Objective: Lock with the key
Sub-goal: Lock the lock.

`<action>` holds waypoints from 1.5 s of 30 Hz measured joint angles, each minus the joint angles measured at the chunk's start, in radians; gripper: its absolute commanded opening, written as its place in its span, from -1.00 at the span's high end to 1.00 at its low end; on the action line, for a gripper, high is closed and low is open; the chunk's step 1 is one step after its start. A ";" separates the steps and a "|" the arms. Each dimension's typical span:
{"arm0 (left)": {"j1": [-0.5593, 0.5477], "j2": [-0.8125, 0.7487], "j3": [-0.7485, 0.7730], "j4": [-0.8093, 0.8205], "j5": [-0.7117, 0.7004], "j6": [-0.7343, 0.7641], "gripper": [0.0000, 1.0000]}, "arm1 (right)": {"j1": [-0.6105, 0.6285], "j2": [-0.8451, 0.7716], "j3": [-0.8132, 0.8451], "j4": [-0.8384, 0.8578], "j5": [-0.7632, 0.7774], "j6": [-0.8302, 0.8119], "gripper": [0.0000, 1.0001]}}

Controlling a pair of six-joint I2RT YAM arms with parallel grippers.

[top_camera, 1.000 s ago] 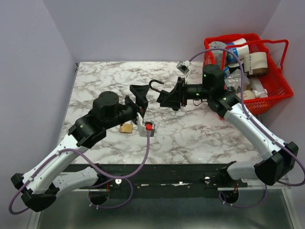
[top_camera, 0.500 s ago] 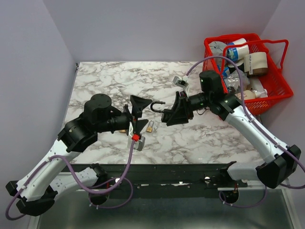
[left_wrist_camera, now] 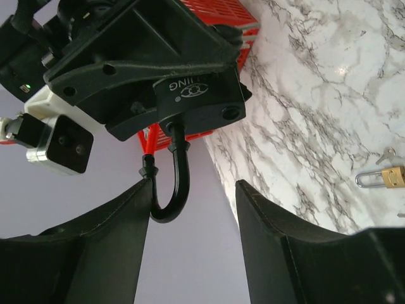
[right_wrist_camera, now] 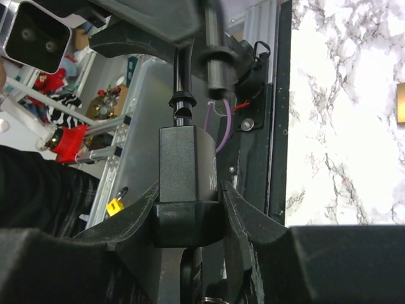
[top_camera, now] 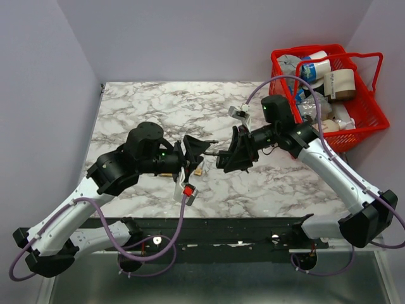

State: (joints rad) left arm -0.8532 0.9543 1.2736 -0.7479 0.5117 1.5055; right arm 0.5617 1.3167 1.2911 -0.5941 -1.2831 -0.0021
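The black padlock (right_wrist_camera: 186, 161) is pinched by its body between the fingers of the right end effector (right_wrist_camera: 188, 193), which are pressed against its two flanks. The shackle (left_wrist_camera: 180, 183) is raised out of the body with one leg hanging free. It is carried beyond the right fingertips and pointed at the left end effector (left_wrist_camera: 193, 190).

The left end effector is spread. The bend of the shackle is taken into the gap between its fingers, close against one finger (left_wrist_camera: 95, 240) and possibly touching it, while the other finger (left_wrist_camera: 285, 253) is kept clear of the steel. Nothing is clamped by it. Both end effectors are held above the bench (top_camera: 139, 107), nearly tip to tip.

Behind the padlock's body, deeper between the right fingers and toward that wrist, a dark head and a sliver of silver ring are made out at the lower edge of the right wrist view. This is taken to be the key (right_wrist_camera: 192, 278), but too little of it is shown for it to be told whether it is seated in the lock.

A small brass padlock (left_wrist_camera: 391, 177) is laid flat on the bench, below and to one side of the left end effector. A red basket (top_camera: 373, 117) filled with packets is set behind the right end effector, well apart from it.
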 measured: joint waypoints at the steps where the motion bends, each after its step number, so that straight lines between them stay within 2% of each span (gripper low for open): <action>1: 0.000 0.007 0.003 -0.002 -0.003 -0.003 -0.19 | 0.001 0.000 0.000 -0.004 -0.005 -0.003 0.99; 4: 0.000 0.021 0.016 -0.020 -0.001 -0.031 -0.07 | 0.002 0.000 0.006 -0.024 -0.005 -0.027 0.99; 9: 0.000 0.052 0.087 -0.066 0.052 -0.193 0.26 | 0.002 -0.003 0.079 -0.096 0.059 -0.142 0.99; 13: 0.000 0.084 0.158 -0.061 0.121 -0.428 0.35 | 0.002 -0.042 0.116 -0.100 0.140 -0.232 0.99; 17: 0.000 0.096 0.170 -0.010 0.132 -0.654 0.35 | 0.002 -0.084 0.131 -0.098 0.193 -0.292 0.99; 21: 0.003 0.095 0.163 0.058 0.117 -0.816 -0.38 | 0.002 -0.114 0.131 -0.097 0.209 -0.312 0.99; 24: 0.003 0.064 0.112 0.122 0.082 -0.855 -0.47 | 0.002 -0.120 0.131 -0.096 0.207 -0.303 0.99; 28: 0.005 -0.009 0.019 0.164 0.035 -0.795 -0.43 | 0.002 -0.117 0.121 -0.088 0.186 -0.257 0.99; 32: 0.005 -0.029 0.001 0.170 -0.005 -0.678 -0.17 | 0.002 -0.103 0.113 -0.055 0.146 -0.174 0.99; 33: 0.005 -0.028 0.000 0.172 -0.014 -0.655 -0.03 | 0.002 -0.101 0.111 -0.041 0.138 -0.150 0.99; 36: 0.005 -0.023 -0.003 0.175 -0.036 -0.613 0.23 | 0.002 -0.099 0.098 0.006 0.119 -0.085 0.99; 38: 0.005 -0.018 -0.003 0.180 -0.044 -0.608 0.35 | 0.002 -0.099 0.095 0.037 0.110 -0.045 0.99; 39: 0.005 -0.013 -0.002 0.181 -0.048 -0.612 0.48 | 0.002 -0.099 0.094 0.053 0.107 -0.027 0.99; 41: 0.005 -0.003 0.004 0.180 -0.048 -0.623 0.63 | 0.002 -0.100 0.094 0.077 0.108 -0.010 0.99; 42: 0.005 0.003 0.011 0.176 -0.043 -0.636 0.77 | 0.002 -0.100 0.094 0.085 0.110 -0.006 0.99; 45: 0.008 0.013 0.036 0.169 -0.029 -0.697 0.96 | 0.002 -0.107 0.094 0.099 0.118 -0.008 0.99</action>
State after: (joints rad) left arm -0.8448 0.9668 1.3094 -0.5789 0.4828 0.8082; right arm 0.5636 1.2095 1.3849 -0.4950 -1.1652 -0.0101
